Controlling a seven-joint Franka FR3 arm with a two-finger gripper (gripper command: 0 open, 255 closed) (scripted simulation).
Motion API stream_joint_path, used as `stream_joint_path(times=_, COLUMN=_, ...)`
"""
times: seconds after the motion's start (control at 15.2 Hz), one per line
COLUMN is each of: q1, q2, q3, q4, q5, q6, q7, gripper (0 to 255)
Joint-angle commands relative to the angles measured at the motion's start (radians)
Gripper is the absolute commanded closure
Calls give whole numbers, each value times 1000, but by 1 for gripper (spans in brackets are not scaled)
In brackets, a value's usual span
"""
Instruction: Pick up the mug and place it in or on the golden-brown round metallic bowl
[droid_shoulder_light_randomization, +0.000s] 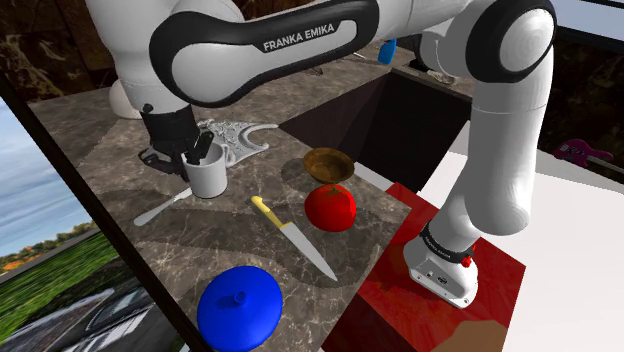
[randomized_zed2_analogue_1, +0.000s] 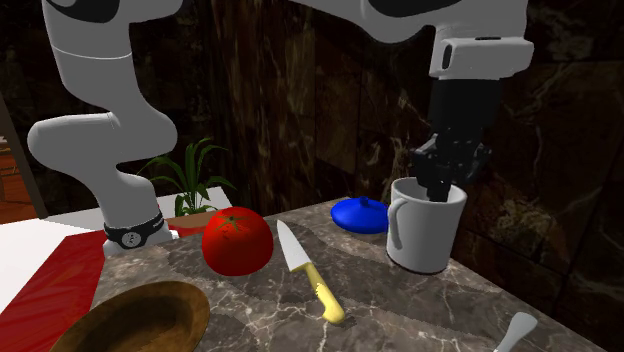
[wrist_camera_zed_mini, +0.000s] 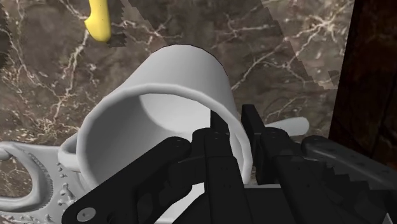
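A white mug (droid_shoulder_light_randomization: 207, 176) stands upright on the dark marble counter (droid_shoulder_light_randomization: 230, 240), its handle turned toward the knife in the second exterior view. My black gripper (droid_shoulder_light_randomization: 200, 152) comes down from above and is shut on the mug's rim. One finger is inside the mug (wrist_camera_zed_mini: 165, 95) and the other outside its wall, as my gripper (wrist_camera_zed_mini: 232, 127) shows in the wrist view. In the second exterior view my gripper (randomized_zed2_analogue_1: 437, 185) dips into the mug (randomized_zed2_analogue_1: 425, 232). The golden-brown round bowl (droid_shoulder_light_randomization: 328, 163) sits apart from the mug, in front of the tomato, at the front of the second exterior view (randomized_zed2_analogue_1: 135, 320).
A red tomato (droid_shoulder_light_randomization: 330, 207) lies next to the bowl. A yellow-handled knife (droid_shoulder_light_randomization: 290, 235) lies between mug and tomato. A blue round lid-like object (droid_shoulder_light_randomization: 238, 307), a spoon (droid_shoulder_light_randomization: 160, 208) and a white ornate piece (droid_shoulder_light_randomization: 240, 135) surround the mug. A dark recess (droid_shoulder_light_randomization: 420, 110) opens behind the bowl.
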Motion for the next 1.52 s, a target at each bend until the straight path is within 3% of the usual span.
stream_joint_path(times=0.0, q1=3, q2=-2, q3=2, q4=26, q5=3, q6=-28, q7=-4, gripper=255)
stream_joint_path(times=0.13, q1=5, q2=-6, q3=3, q4=49, q5=6, q6=-53, q7=-8, gripper=255)
stream_joint_path(times=0.46, q1=-132, q2=-217, q3=15, q4=-213, q5=115, q6=38, q7=-112, gripper=255)
stream_joint_path(times=0.79, q1=-223, q2=-416, q3=-13, q4=-420, q5=230, q6=94, q7=-255, gripper=255)
stream_joint_path(times=1.45, q1=-291, q2=-744, q3=-170, q4=-728, q5=374, q6=120, q7=-550, gripper=255)
